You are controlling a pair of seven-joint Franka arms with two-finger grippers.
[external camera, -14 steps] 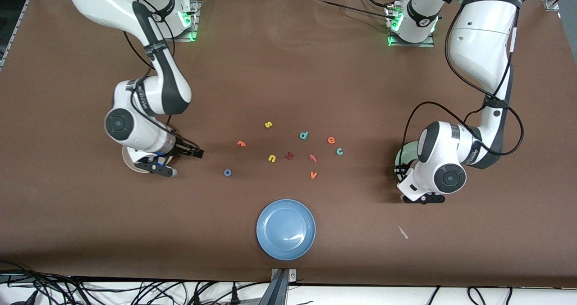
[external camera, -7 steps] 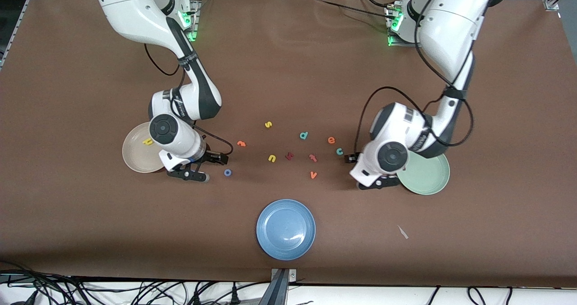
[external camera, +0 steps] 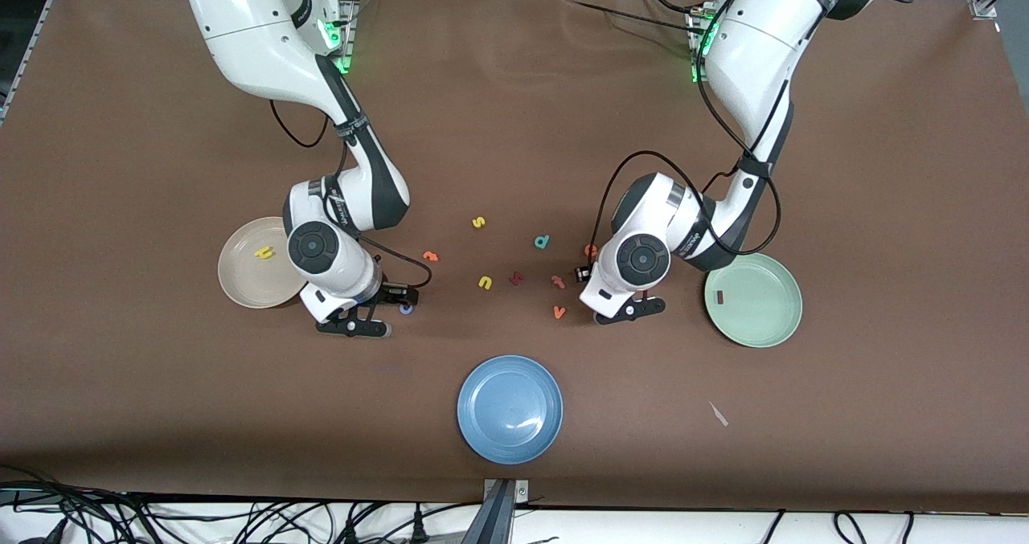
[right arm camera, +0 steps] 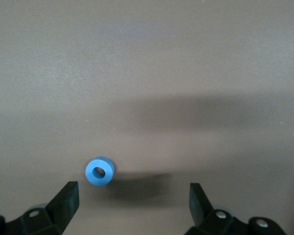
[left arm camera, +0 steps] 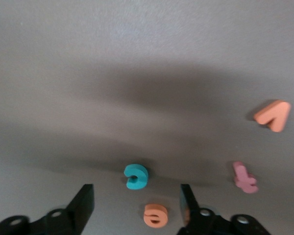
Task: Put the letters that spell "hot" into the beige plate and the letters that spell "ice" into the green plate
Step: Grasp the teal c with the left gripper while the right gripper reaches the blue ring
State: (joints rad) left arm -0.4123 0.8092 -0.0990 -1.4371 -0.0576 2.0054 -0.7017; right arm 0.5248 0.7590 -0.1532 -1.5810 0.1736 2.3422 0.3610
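The beige plate holds the yellow h. The green plate holds the dark red i. My right gripper hangs open low over the table, with the blue o just ahead of its fingertips. Over the teal c and orange e my left gripper is open too; the e lies between its fingers, the c just past them. In the front view the c is hidden under that hand. The orange t lies on the table.
A blue plate sits nearest the front camera. Loose on the table are a yellow s, yellow n, a dark red letter, pinkish-red t, orange v and teal d.
Both arms swung from above their plates toward the middle letters. The h now shows in the beige plate and the i in the green plate.
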